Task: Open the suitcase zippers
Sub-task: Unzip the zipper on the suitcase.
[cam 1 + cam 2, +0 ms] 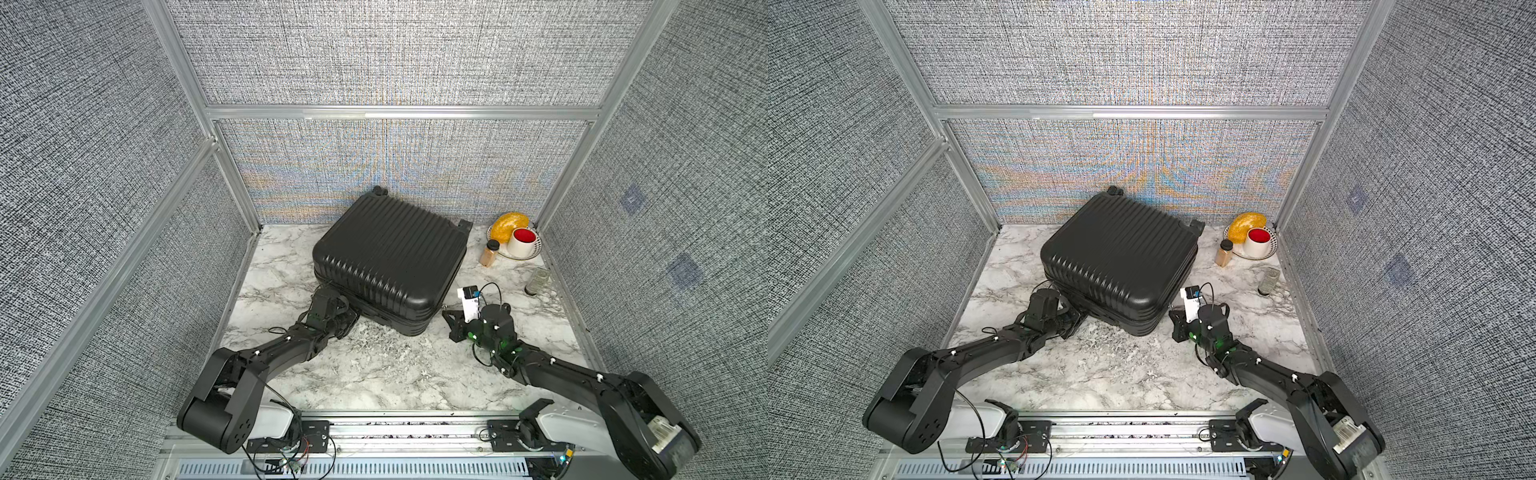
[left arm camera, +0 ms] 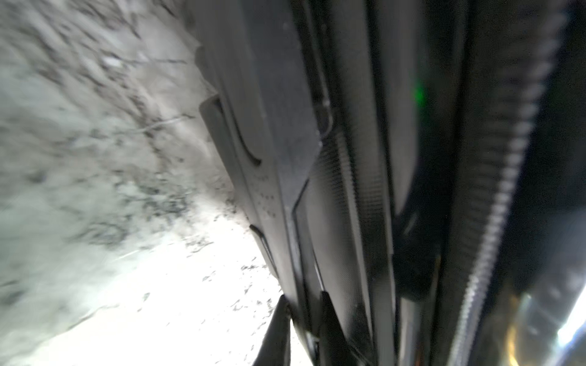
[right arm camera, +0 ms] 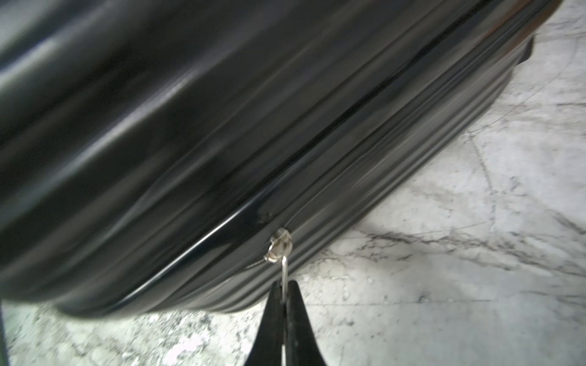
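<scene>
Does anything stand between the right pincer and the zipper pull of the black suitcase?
Nothing visible: the right pincer is shut on the small metal zipper pull at the seam of the black ribbed hard-shell suitcase.

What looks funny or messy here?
A small clear jar stands upside down on its lid by the right wall, while the spice bottle nearby stands upright. The suitcase sits crooked, turned at an angle to the table edges.

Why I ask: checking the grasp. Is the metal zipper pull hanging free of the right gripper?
No, the right gripper is shut on the thin metal tab of the zipper pull.
</scene>
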`<act>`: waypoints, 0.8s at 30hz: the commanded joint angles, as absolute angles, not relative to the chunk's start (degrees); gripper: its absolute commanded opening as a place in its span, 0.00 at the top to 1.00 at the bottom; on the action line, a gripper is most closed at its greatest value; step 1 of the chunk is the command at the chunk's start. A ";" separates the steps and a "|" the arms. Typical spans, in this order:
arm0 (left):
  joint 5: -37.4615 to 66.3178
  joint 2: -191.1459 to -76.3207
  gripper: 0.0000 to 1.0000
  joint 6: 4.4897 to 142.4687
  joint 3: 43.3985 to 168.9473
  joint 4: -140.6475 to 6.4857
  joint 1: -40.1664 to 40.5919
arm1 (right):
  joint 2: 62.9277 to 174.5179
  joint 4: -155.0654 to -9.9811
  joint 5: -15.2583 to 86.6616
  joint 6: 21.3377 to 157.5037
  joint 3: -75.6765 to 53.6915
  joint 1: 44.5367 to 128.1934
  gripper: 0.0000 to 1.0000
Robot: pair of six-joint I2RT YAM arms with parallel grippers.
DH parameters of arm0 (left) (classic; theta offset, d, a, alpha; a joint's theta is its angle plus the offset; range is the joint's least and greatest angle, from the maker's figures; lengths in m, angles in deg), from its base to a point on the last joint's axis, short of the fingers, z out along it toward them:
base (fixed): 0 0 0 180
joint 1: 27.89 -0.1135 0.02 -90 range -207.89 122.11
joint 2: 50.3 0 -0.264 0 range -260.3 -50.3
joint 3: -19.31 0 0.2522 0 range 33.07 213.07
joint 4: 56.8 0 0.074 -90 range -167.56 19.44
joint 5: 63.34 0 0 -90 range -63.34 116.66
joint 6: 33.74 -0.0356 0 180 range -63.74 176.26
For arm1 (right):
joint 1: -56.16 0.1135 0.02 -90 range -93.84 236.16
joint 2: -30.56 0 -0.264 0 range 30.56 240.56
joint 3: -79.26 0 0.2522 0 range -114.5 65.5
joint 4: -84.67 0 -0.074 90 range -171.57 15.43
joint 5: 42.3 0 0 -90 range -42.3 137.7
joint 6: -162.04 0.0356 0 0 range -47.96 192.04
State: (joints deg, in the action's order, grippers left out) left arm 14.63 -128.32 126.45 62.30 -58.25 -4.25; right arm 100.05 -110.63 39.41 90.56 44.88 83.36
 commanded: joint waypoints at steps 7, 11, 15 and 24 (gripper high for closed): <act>18.22 -126.98 0.99 115.39 61.86 -65.18 -8.29 | 106.43 -114.94 40.33 87.26 40.52 76.38 1.00; 16.04 -125.60 0.99 113.73 61.36 -66.14 -10.96 | 109.09 -115.91 38.06 86.73 38.75 72.45 1.00; 14.37 -123.65 0.99 110.76 61.70 -68.97 -13.67 | 111.58 -116.39 35.53 86.56 36.50 68.46 1.00; 12.29 -122.70 0.99 105.77 63.46 -73.26 -17.25 | 117.90 -118.78 30.17 88.57 31.59 61.93 1.00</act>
